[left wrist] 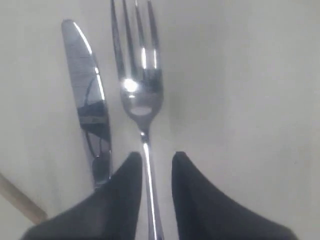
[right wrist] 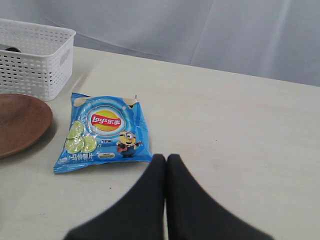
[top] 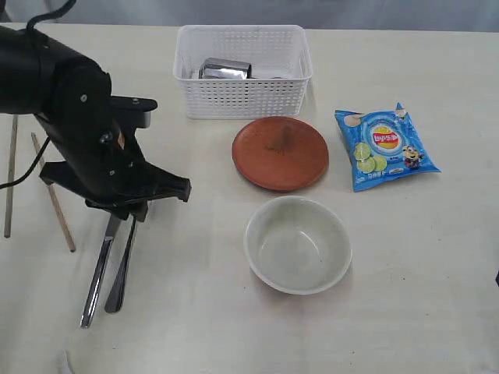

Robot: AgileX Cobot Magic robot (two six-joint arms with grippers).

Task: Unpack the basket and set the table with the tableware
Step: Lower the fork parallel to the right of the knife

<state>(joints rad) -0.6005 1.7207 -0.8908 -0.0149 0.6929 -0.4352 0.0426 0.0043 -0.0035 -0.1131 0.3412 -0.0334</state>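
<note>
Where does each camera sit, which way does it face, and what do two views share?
Exterior view: high, looking down on pale cream table, white lattice basket, round brown plate, pale bowl; black left arm shows.
Left wrist view: on that arm, looking down past left gripper, fingers parted, at steel fork and knife.
Right wrist view: low, looking across the table past shut right gripper at blue chip bag.
Shared: exterior and right wrist show bag, plate, basket.

A robot lab's test bench, by the look: one wide pale table point(top: 437, 312) set against a plain grey-white curtain point(right wrist: 225, 35), with a black arm point(top: 70, 101) over laid-out props: basket point(top: 242, 97), plate point(top: 281, 152), bowl point(top: 296, 245), chip bag point(top: 386, 148).
</note>
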